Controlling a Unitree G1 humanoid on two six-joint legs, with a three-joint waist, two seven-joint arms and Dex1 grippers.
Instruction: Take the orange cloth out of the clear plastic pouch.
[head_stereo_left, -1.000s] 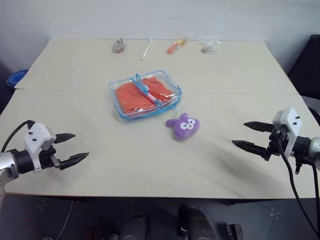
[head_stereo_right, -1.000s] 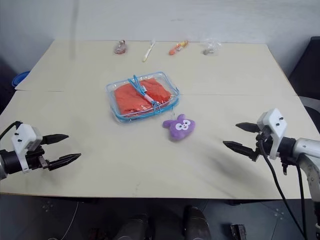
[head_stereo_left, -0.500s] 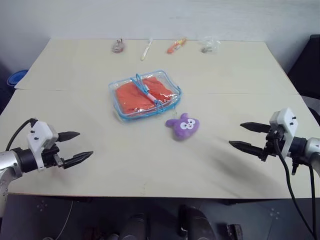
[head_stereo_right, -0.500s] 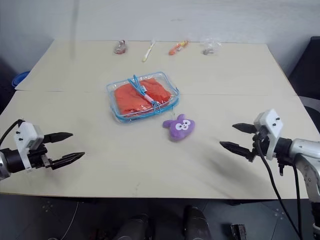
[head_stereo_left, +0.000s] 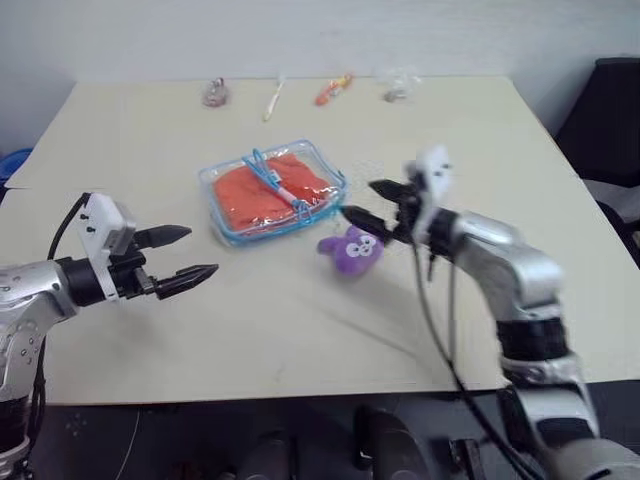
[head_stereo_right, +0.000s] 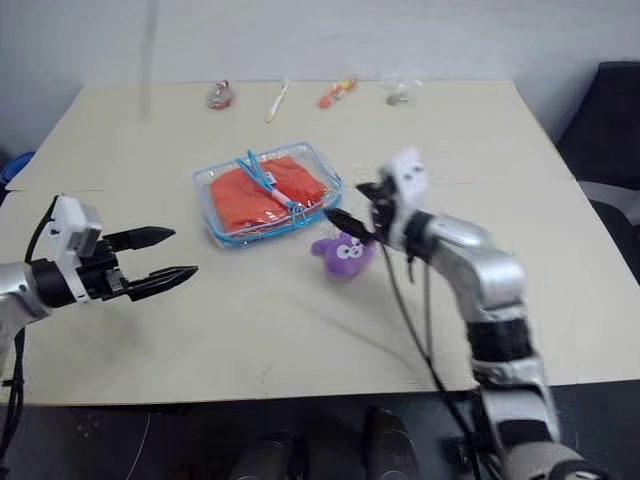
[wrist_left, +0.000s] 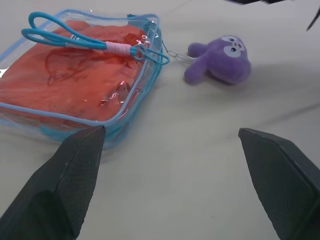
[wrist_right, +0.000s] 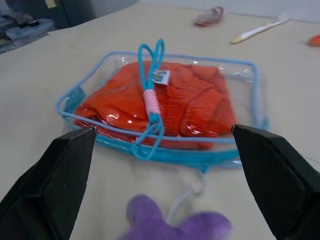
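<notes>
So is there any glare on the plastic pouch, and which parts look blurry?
Left wrist view: small white glints on the clear plastic pouch over the orange cloth. Right wrist view: the purple plush is soft and out of focus. Head views: the right gripper looks motion-smeared, the left gripper crisper.

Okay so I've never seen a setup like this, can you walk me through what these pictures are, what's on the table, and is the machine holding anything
This is a two-armed humanoid robot. Two pictures come from cameras in its head, looking down over a pale wooden table. The other two come from cameras on its wrists, looking out between each gripper's two black fingers.

On the table lies a clear plastic pouch with light blue trim, with a folded orange cloth inside. Beside it sits a small purple plush toy. A few small trinkets line the far edge.

Nothing is held. The left gripper hangs open short of the pouch; the right gripper is open, just above the plush, pointing at the pouch.
</notes>
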